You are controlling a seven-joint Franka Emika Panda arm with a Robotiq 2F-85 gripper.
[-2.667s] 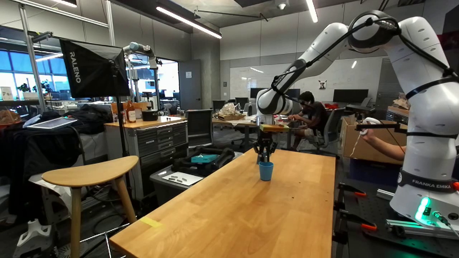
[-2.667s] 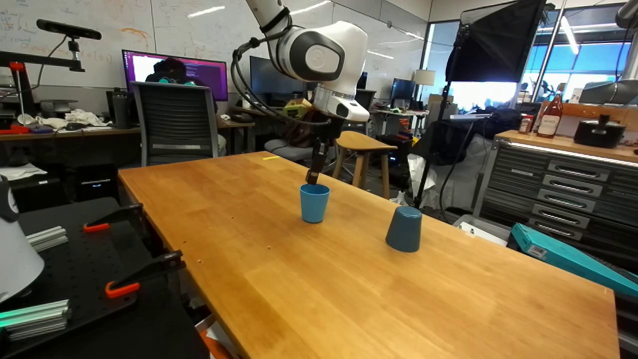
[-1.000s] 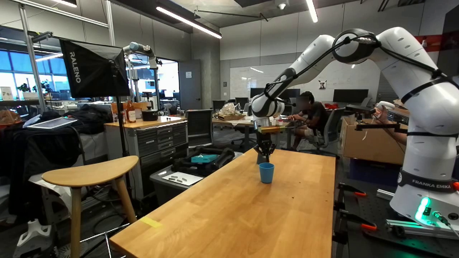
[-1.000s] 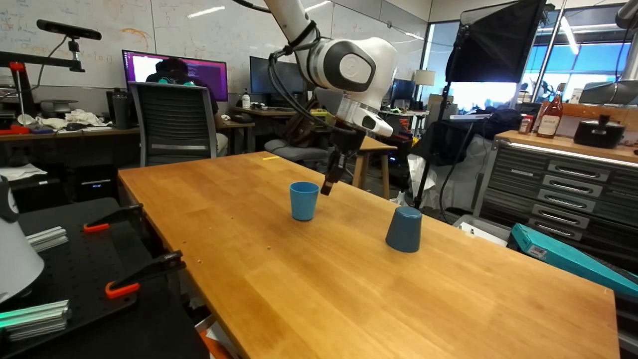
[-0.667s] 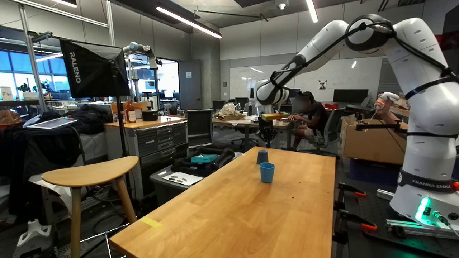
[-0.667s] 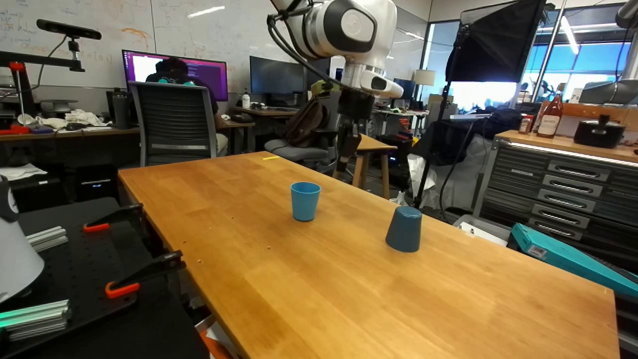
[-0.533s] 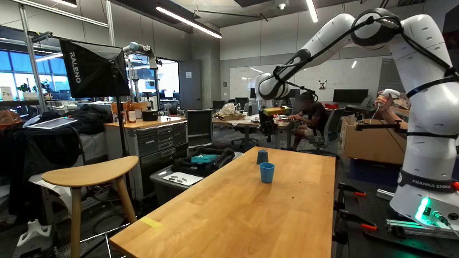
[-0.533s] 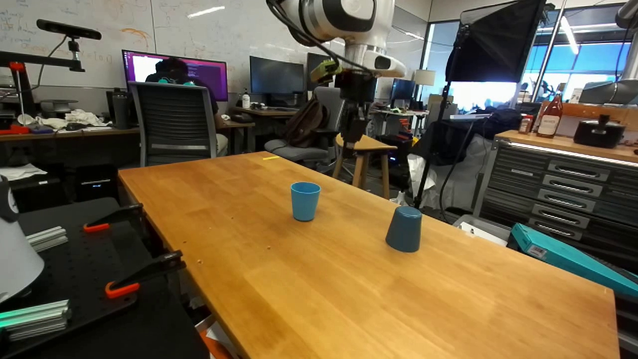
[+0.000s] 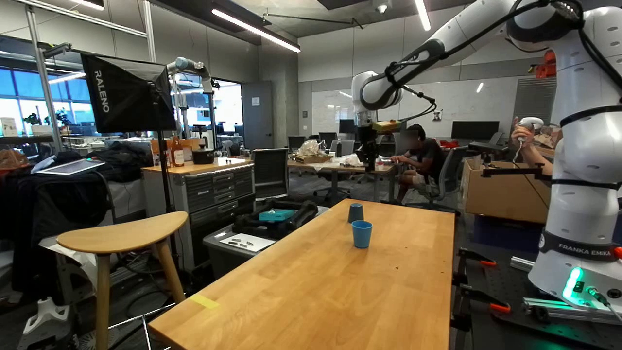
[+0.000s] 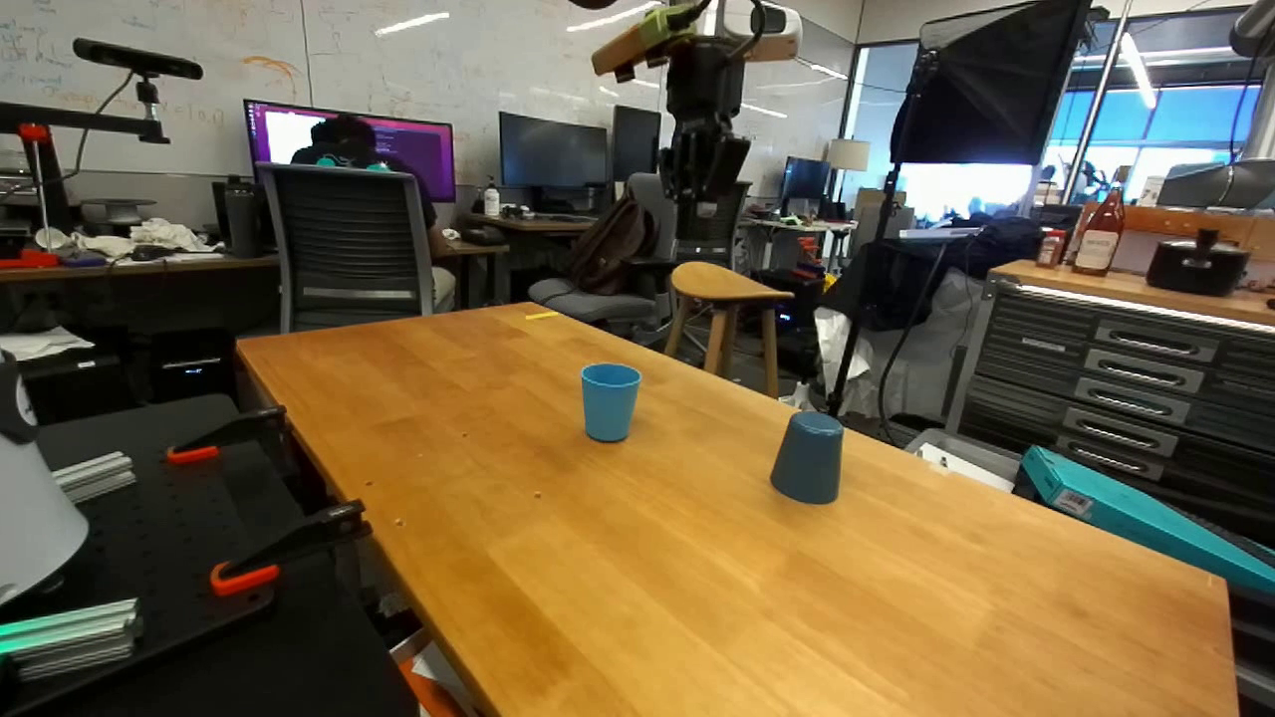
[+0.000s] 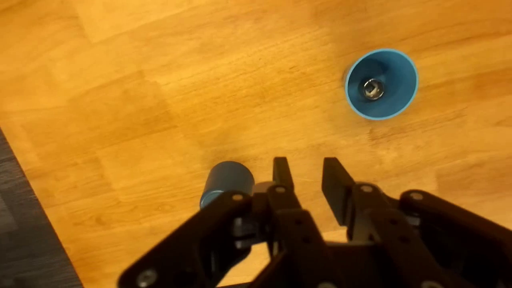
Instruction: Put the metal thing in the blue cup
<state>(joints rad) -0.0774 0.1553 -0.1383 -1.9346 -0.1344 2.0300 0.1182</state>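
The blue cup stands upright on the wooden table in both exterior views [image 9: 362, 235] [image 10: 610, 406]. It also shows in the wrist view [image 11: 402, 82], seen from above. The metal thing [image 11: 373, 89], small, round and shiny with a hole in its end, sits inside this cup at the bottom. It is hidden by the cup wall in both exterior views. My gripper [image 11: 306, 170] is partly open with nothing between its fingers. It hangs well above the table in both exterior views [image 9: 370, 167] [image 10: 694, 204], apart from the cup.
A darker grey-blue cup [image 10: 809, 460] stands upside down near the table's [image 10: 697, 568] far long edge. It also shows beside my left finger in the wrist view [image 11: 230, 178]. A wooden stool [image 9: 126, 233] and a softbox light [image 9: 129, 97] stand beside the table.
My gripper was at the blue cup's mouth, then beside it, and has risen high above the table. The blue cup shifted slightly early on and has stayed put since.
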